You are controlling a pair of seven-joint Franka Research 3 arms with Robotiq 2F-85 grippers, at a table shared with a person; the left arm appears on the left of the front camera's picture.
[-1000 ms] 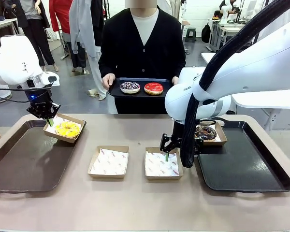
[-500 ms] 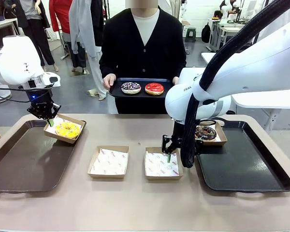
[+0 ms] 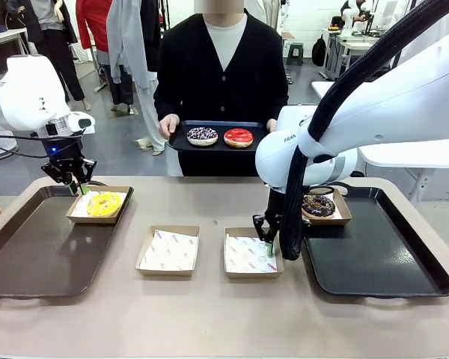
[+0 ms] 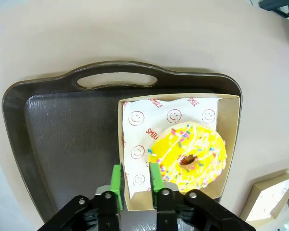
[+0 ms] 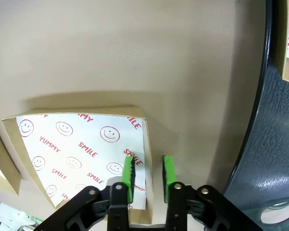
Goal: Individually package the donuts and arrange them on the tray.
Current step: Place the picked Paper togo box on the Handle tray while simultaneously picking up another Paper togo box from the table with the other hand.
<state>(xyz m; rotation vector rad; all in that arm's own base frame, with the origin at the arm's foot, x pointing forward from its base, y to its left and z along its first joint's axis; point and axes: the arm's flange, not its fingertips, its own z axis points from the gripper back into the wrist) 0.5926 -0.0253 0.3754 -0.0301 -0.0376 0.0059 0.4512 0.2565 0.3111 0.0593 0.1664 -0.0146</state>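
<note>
Front view: beige table (image 3: 209,321); busy workshop behind

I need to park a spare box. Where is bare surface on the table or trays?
Free: the left tray in front of the yellow donut box, the right tray in front of the chocolate donut box, and the table strip along the near edge. Crowded: the middle, with two empty boxes side by side.

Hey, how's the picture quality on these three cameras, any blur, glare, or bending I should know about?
Front view: sharp, evenly lit, soft sheen on the right tray. Left wrist view: wide-angle bending bows the left tray; yellow donut crisp, left gripper slightly soft. Right wrist view: box print readable, diffuse shadow above the box.
</note>
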